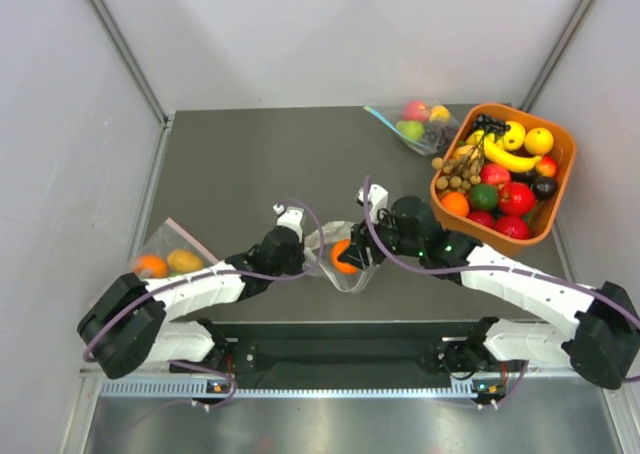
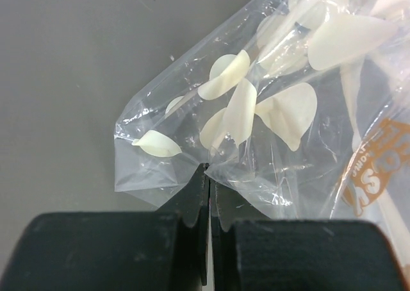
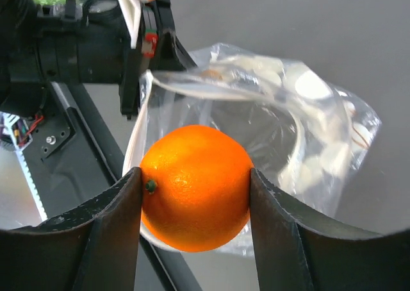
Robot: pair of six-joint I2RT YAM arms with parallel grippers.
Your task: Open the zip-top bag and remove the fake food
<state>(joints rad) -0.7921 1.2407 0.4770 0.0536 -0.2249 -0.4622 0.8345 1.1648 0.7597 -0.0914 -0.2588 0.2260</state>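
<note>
Zip-top bag (image 2: pixel 269 143) is pinched in the closed left gripper (image 2: pixel 208 179), the right gripper (image 3: pixel 195 175) clamps the orange ball (image 3: pixel 192 204); next, pull it clear.

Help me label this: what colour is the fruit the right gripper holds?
The fruit is orange; right wrist view.

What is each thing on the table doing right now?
zip-top bag: open, edge pinched.
orange: gripped at the bag's mouth.
left pincer: shut on the zip-top bag.
right pincer: shut on the orange.
tub: full of toy fruit.
</note>
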